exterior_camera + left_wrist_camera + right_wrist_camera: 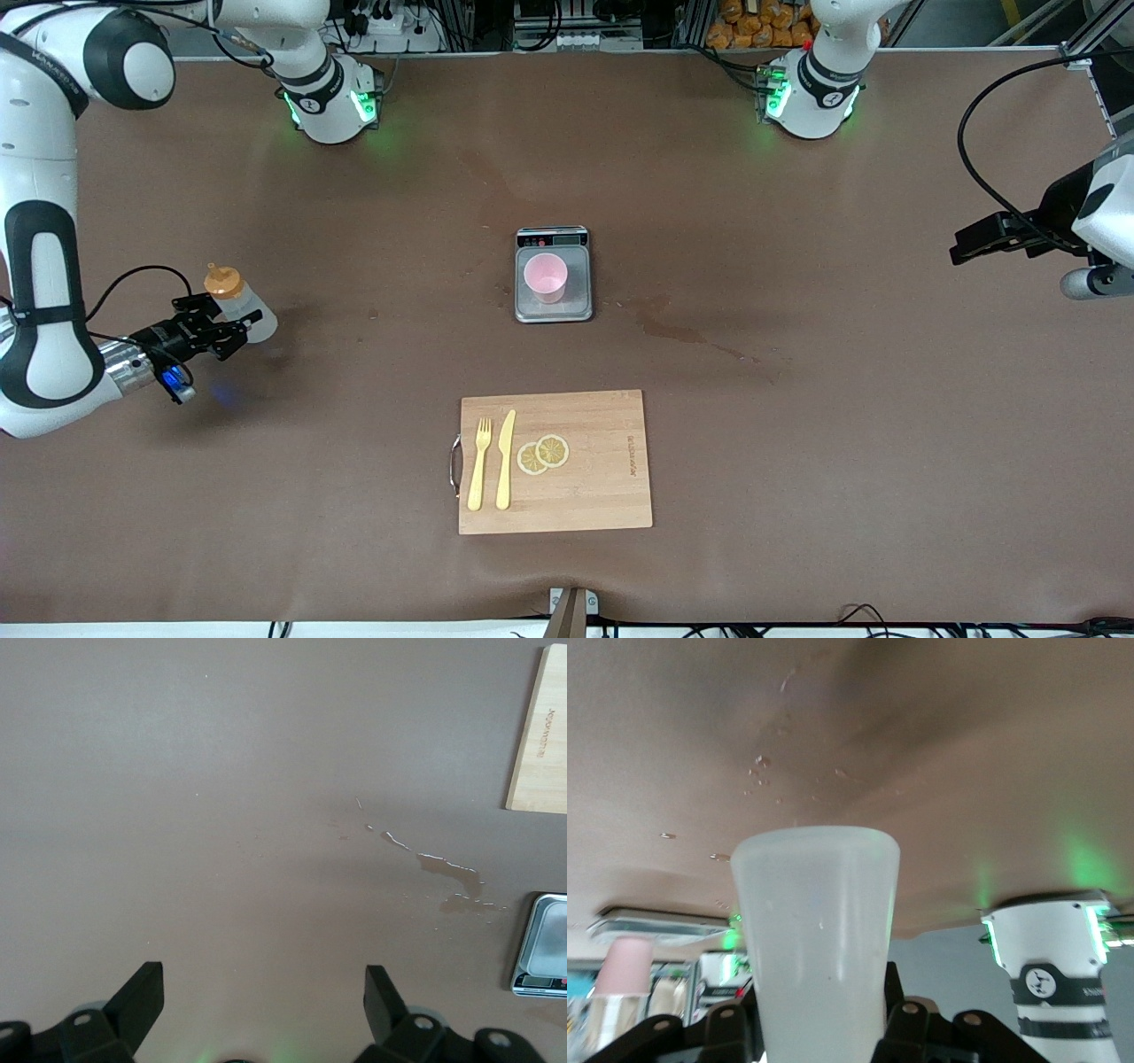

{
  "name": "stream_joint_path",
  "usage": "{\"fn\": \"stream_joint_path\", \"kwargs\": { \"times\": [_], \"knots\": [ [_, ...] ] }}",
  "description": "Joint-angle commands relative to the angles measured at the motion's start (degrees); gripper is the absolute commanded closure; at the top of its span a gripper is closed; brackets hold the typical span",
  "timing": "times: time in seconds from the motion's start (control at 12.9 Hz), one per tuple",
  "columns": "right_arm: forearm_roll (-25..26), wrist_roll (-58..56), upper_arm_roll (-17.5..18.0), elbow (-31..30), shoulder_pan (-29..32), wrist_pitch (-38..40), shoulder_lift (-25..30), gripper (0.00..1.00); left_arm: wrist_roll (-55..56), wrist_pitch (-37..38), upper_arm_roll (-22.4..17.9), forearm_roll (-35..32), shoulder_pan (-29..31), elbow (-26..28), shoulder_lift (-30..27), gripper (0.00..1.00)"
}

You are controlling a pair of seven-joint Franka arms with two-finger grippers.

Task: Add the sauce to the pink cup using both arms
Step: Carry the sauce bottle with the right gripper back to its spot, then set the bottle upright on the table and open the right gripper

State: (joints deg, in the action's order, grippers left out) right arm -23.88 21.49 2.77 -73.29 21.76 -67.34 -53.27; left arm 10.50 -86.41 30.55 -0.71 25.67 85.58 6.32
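Observation:
The sauce bottle (244, 312), whitish with an orange cap (222, 282), is held tilted in my right gripper (226, 330) over the table at the right arm's end. In the right wrist view the bottle's body (819, 939) fills the space between the fingers (908, 1023). The pink cup (545, 276) stands upright on the grey scale (576, 303) at the table's middle, well apart from the bottle; it also shows in the right wrist view (620, 979). My left gripper (264, 992) is open and empty, held high over the left arm's end of the table.
A wooden cutting board (602, 496) lies nearer the front camera than the scale, with a fork (479, 462), a knife (506, 458) and lemon slices (543, 454) on it. Wet streaks (673, 330) mark the table beside the scale. The left arm (1099, 213) waits.

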Motion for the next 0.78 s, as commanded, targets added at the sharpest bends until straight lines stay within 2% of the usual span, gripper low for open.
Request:
{"fn": "stream_joint_path", "kwargs": {
  "times": [0.0, 0.7],
  "knots": [
    [-3.2, -2.1, 1.0, 0.8, 2.8, 0.6, -2.2, 0.48, -0.4, -1.0, -0.1, 0.2, 0.5, 0.5, -1.5, 0.00],
    [-3.2, -1.3, 0.8, 0.3, 4.3, -3.8, -4.8, 0.44, -0.2, -3.3, 0.5, -2.3, 0.3, 0.6, -2.0, 0.00]
  ]
}}
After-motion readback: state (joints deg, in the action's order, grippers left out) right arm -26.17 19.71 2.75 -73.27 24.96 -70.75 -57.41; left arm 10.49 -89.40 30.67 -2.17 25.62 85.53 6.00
